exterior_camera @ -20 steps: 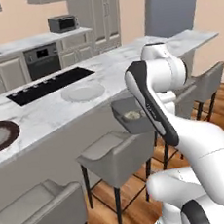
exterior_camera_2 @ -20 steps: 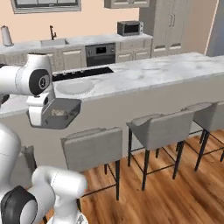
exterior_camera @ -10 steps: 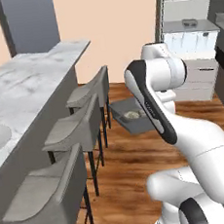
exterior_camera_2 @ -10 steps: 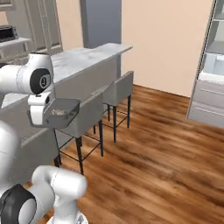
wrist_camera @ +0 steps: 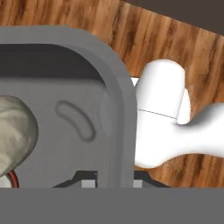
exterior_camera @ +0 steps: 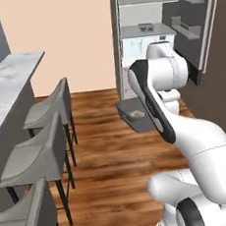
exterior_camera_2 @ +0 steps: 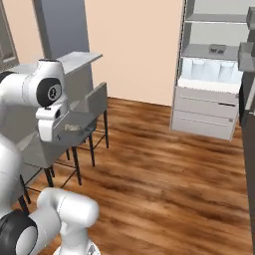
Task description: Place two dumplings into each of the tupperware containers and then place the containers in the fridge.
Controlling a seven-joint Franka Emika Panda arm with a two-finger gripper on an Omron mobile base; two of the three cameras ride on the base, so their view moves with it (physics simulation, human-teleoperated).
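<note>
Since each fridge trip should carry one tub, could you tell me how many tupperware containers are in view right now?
1. A single grey tupperware container is held at its rim by the gripper, above the wooden floor facing the open fridge, with dumplings inside. The fridge shelves are too small to judge.

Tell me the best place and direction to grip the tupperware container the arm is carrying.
Grip the tupperware container by its flared rim from above, one finger inside the wall and one outside. The open top leaves the thin wall exposed; the gripper already pinches it there.
</note>
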